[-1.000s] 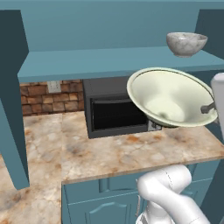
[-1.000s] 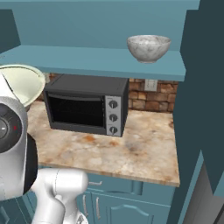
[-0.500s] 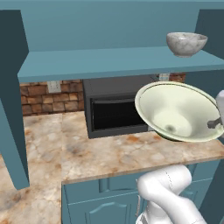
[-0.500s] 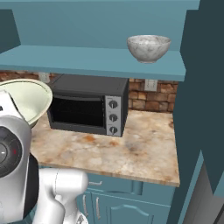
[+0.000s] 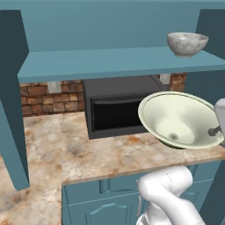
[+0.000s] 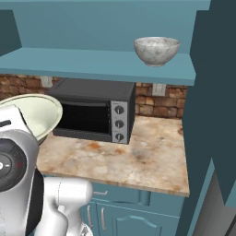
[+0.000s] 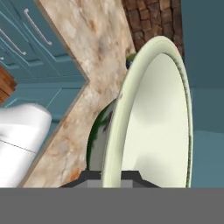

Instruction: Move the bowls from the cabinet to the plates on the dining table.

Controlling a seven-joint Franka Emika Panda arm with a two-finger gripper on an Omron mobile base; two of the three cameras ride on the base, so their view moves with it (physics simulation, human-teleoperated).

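Note:
The pale yellow-green bowl [image 5: 180,119] hangs tilted in front of the microwave, below the cabinet shelf [image 5: 110,61]. My gripper [image 5: 216,130] is shut on its right rim. In the hand view the bowl's rim [image 7: 144,113] runs up edge-on from between my gripper's [image 7: 111,177] tips. The same bowl [image 6: 36,115] shows at the left of the right base view, partly behind my arm. The grey-white marbled bowl [image 5: 187,43] [image 6: 156,50] stands upright on the teal shelf [image 6: 92,62] near its right end. The plates and the dining table are out of view.
A dark microwave [image 5: 112,110] [image 6: 99,109] sits on the marbled stone counter [image 5: 66,149] [image 6: 133,161] against a brick wall. Teal cabinet side panels [image 5: 11,110] [image 6: 207,92] flank the opening. Teal drawers [image 7: 30,39] lie below the counter edge.
The yellow-green bowl, still gripped, has come down and out from just under the shelf to in front of the microwave. The marbled bowl has not moved.

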